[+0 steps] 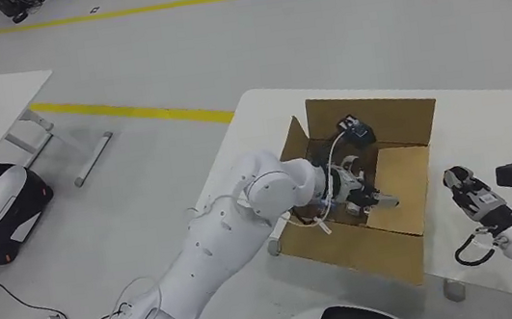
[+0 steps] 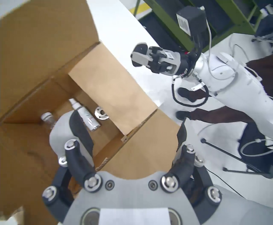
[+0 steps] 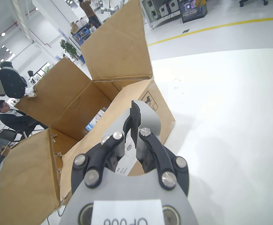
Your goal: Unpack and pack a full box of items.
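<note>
Left wrist view, nearest first: the left gripper hangs over the open cardboard box, its fingers spread wide apart with nothing between them. From this angle the edge of a side flap runs across the gap.

Below, on the box floor, a white spray bottle lies on its side. A small round metal fitting sits just beside it, and a clear capped bottle lies toward the corner, partly hidden by the near finger.

Farther off, the right gripper hangs above the table near the box's side. Its fingers are pressed together and hold nothing.

The items are not yet out, so unpacking looks to be at its start. Several things could go wrong:
- **Flap:** if the left gripper goes down as it stands, a finger may catch the flap and drag or tilt the box, since nothing braces it.
- **Bottles:** they are round and loose, so an off-centre pinch would likely send one rolling away.
- **Corner:** the clear bottle there seems to leave little room for a finger against the wall.
</note>
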Robot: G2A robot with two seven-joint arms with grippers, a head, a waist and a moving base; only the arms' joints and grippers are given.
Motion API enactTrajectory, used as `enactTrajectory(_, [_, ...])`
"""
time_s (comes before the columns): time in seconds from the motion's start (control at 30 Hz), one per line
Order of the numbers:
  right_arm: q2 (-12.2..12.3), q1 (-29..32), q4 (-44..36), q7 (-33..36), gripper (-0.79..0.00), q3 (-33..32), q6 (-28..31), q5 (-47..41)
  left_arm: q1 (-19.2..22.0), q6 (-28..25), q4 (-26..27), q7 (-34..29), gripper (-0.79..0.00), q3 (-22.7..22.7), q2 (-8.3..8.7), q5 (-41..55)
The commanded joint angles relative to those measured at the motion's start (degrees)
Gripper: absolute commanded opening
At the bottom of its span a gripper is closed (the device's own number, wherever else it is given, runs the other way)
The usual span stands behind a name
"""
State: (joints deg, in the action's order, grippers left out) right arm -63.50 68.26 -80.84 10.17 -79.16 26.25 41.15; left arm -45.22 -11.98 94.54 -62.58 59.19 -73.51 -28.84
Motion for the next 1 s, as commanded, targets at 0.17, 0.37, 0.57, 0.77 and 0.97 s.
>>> enactTrajectory(0.17, [1.4, 7.2, -9.5, -0.6, -0.785, -7.8, -0.9, 3.6, 0.7, -1.9, -3.7, -1.1, 0.000, -0.7, -0.37, 8.7])
enactTrajectory(0.37, [1.9, 11.9, -16.4, -0.7, -0.785, -11.4, -2.1, 7.3, 0.7, -1.9, -3.7, -1.1, 0.000, -0.7, -0.37, 8.7])
enactTrajectory(0.57, [2.0, 12.4, -18.1, 0.1, -0.785, -11.7, -2.2, 9.6, 1.1, 4.1, -6.1, 5.6, 0.000, -3.2, -1.04, 4.7])
enactTrajectory(0.77, [2.0, 12.4, -18.0, -0.2, -0.785, -11.9, -2.2, 9.6, 6.9, 12.7, -17.8, 10.5, 0.000, -10.1, -3.42, 0.3])
enactTrajectory(0.97, [1.9, 11.6, -14.8, 0.1, -0.785, -10.7, -2.4, 10.0, 11.7, 13.0, -29.0, 12.0, 0.000, -13.8, -6.08, 5.6])
